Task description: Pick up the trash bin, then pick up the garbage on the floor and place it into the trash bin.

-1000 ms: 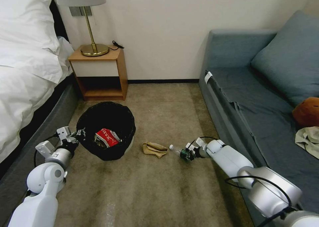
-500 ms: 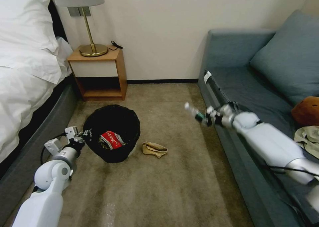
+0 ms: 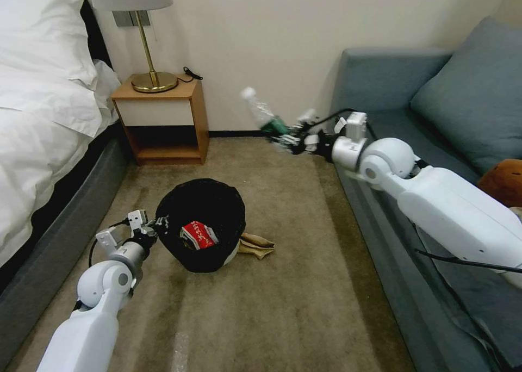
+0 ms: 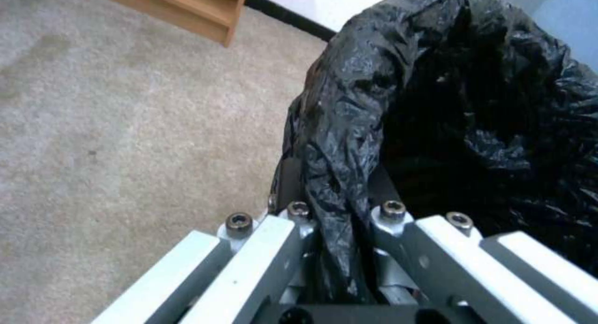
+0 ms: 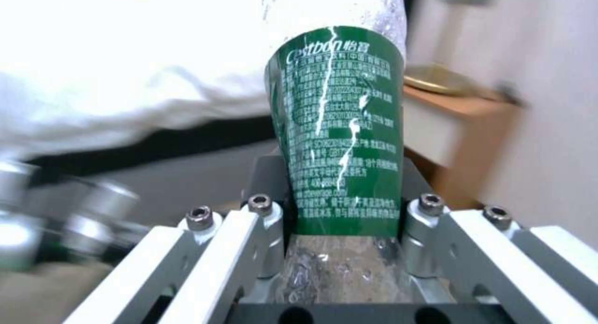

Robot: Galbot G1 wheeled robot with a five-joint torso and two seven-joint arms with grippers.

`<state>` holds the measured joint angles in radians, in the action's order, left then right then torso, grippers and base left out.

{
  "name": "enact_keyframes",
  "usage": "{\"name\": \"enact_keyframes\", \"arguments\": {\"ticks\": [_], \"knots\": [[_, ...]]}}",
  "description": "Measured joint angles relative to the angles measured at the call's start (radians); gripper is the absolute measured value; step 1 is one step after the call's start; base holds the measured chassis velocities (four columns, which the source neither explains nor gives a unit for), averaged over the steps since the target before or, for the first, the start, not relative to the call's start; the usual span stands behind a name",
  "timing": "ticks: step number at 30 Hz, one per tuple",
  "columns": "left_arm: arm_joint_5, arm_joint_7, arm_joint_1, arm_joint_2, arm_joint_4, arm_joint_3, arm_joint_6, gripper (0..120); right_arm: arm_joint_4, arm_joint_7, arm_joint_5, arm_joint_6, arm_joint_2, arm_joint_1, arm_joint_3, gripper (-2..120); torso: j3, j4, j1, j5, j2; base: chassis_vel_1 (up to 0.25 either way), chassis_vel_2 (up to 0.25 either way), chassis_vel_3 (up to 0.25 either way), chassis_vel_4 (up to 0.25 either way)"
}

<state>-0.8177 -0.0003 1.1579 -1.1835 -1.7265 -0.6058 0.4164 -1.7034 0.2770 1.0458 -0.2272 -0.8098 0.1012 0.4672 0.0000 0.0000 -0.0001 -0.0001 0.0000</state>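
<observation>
- While the right gripper (image 3: pixel 291 139) is clamped on the bottle (image 3: pixel 261 111) near its base, the bottle hangs high above the floor (image 3: pixel 304 296), well apart from the bin (image 3: pixel 201 228) and pointing toward the wall.
- Left gripper (image 3: pixel 149 230) is pinched shut on the bin's rim and black bag (image 4: pixel 336 141), holding the bin tilted just beside the paper bag (image 3: pixel 255 245); a red wrapper (image 3: pixel 198 235) already lies inside.
- Risk: the grip sits low on crinkled, slippery plastic, so a fast swing could fling the bottle loose.
- Risk: if the fingers hold mostly liner, the bin may sag or slip, and a drop could miss.
</observation>
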Motion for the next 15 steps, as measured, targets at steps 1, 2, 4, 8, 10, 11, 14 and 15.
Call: {"name": "enact_keyframes", "arguments": {"ticks": [1, 2, 4, 8, 10, 11, 14, 15], "knots": [[-0.002, -0.004, 0.002, -0.002, -0.007, 0.002, 0.003, 3, -0.040, -0.022, 0.032, 0.006, -0.010, -0.021, 0.040, 22, 0.000, 0.0001, 0.000, 0.0000, 0.000, 0.000, 0.000, 0.000, 0.000], [-0.002, -0.004, 0.002, -0.002, -0.007, 0.002, 0.003, 3, -0.040, -0.022, 0.032, 0.006, -0.010, -0.021, 0.040, 22, 0.000, 0.0001, 0.000, 0.0000, 0.000, 0.000, 0.000, 0.000, 0.000], [-0.006, -0.020, 0.009, -0.011, -0.037, 0.005, 0.009, 3, -0.116, -0.078, 0.107, 0.024, -0.058, -0.075, 0.163, 22, 0.000, 0.0004, 0.000, 0.0000, 0.000, 0.000, 0.000, 0.000, 0.000], [-0.007, -0.025, 0.009, -0.012, -0.050, 0.008, 0.011, 3, -0.131, -0.094, 0.125, 0.037, -0.089, -0.093, 0.220, 22, 0.000, 0.0001, 0.000, 0.0000, 0.000, 0.000, 0.000, 0.000, 0.000], [-0.011, -0.030, 0.016, -0.013, -0.065, 0.004, 0.011, 3, -0.124, -0.106, 0.127, 0.049, -0.138, -0.115, 0.292, 22, 0.000, -0.0003, 0.000, -0.0001, 0.000, 0.000, 0.000, 0.000, 0.000], [-0.011, -0.030, 0.016, -0.013, -0.065, 0.004, 0.011, 3, -0.124, -0.106, 0.127, 0.049, -0.138, -0.115, 0.292, 22, 0.000, -0.0003, 0.000, -0.0001, 0.000, 0.000, 0.000, 0.000, 0.000], [-0.018, -0.031, 0.029, -0.013, -0.083, -0.006, 0.011, 3, -0.071, -0.111, 0.116, 0.055, -0.217, -0.125, 0.353, 22, 0.000, 0.0001, 0.000, -0.0001, 0.000, 0.000, 0.000, 0.000, 0.000], [-0.018, -0.031, 0.029, -0.013, -0.083, -0.006, 0.011, 3, -0.071, -0.111, 0.116, 0.055, -0.217, -0.125, 0.353, 22, 0.000, 0.0001, 0.000, -0.0001, 0.000, 0.000, 0.000, 0.000, 0.000]]}}
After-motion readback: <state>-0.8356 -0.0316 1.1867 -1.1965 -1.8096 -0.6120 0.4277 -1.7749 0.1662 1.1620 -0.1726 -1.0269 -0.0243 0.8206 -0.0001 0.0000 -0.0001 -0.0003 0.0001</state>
